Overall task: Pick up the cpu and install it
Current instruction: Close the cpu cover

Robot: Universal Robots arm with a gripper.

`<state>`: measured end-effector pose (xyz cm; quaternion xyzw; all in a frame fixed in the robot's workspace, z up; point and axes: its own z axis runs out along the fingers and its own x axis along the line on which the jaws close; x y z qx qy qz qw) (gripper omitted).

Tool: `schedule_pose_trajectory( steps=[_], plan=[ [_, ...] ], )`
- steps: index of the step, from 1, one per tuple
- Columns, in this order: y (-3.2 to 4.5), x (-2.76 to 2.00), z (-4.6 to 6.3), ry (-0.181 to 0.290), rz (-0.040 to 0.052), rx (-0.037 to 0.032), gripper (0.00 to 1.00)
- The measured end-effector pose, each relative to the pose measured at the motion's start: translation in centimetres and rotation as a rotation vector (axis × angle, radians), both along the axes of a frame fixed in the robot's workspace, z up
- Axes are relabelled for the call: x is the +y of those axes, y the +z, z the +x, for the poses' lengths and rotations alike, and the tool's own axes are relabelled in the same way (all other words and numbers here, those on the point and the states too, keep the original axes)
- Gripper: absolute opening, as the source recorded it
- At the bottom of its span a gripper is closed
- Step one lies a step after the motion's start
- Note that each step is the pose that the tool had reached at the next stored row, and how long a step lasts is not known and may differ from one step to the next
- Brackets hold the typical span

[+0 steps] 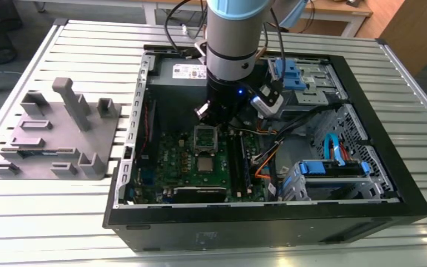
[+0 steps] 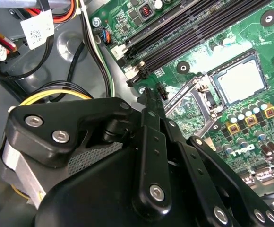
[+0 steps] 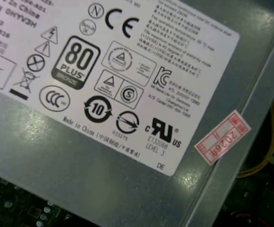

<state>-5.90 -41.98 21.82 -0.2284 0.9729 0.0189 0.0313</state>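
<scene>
Flat in its socket near the middle of the green board (image 1: 176, 156), the cpu (image 2: 241, 80); metal frame (image 2: 193, 94) tipped up just beside it. Low over the board, close to that frame, the end effector (image 2: 149, 101); shut, holding nothing. Could bump the frame, scrape the cpu, or snag the wires (image 1: 267, 161) nearby. Tight inside the case walls (image 1: 258, 219) on all 4 sides; likely free room only straight up.

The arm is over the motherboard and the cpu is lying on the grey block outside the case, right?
Not quite. The arm is over the motherboard, but the cpu lies inside the case on that green board, next to the shiny socket frame, not on the grey block. The exterior view shows it.
</scene>
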Motion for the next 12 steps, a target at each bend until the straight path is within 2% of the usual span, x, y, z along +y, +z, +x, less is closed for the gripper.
schedule_pose_trajectory(
  steps=[12],
  plan=[
    [0.06, -0.04, -0.02, 0.002, -0.0001, 0.0, 0.11]
  ],
)
